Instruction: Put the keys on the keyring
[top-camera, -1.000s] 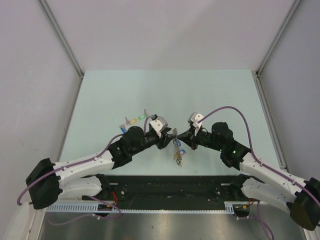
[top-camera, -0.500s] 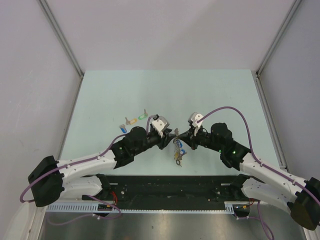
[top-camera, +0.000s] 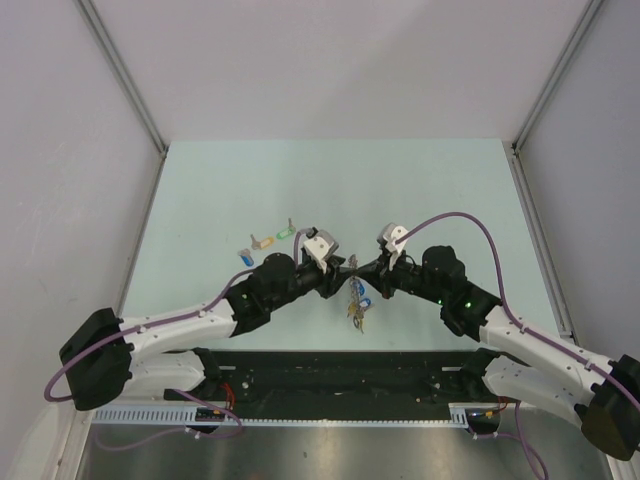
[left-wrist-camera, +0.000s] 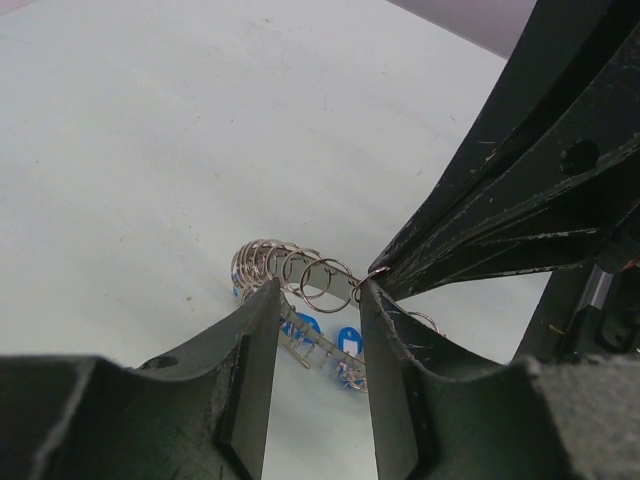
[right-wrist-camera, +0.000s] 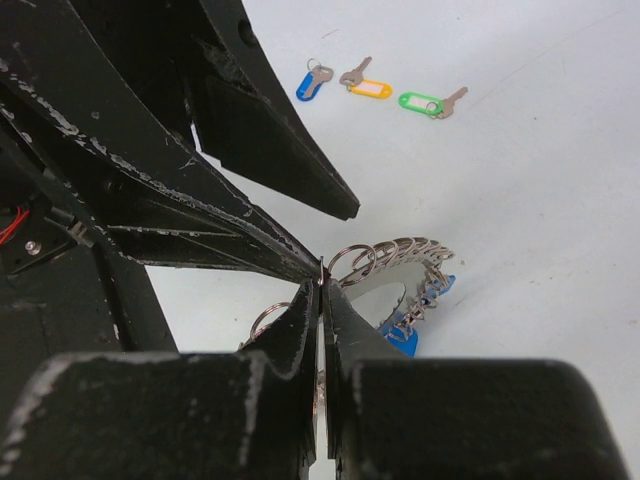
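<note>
Metal keyring (right-wrist-camera: 395, 250) is pinched by the right hand (right-wrist-camera: 321, 288), left hand (left-wrist-camera: 319, 289) half-parted astride it.

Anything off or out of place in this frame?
Nothing stands out. The right gripper is shut on the keyring, the left gripper stands open around one of its small rings, and the three keys lie in a row on the table, not yet threaded.

From above, the keyring (top-camera: 355, 293) is only partly hidden where the left gripper (top-camera: 344, 269) and right gripper (top-camera: 361, 269) meet over it, and the keys (top-camera: 268, 242), left of the middle of the worktop (top-camera: 450, 190), are too small to show teeth. In the right wrist view the ring's near arc vanishes behind that gripper's fingers (right-wrist-camera: 288, 335), whose bases the bottom edge cuts off
</note>
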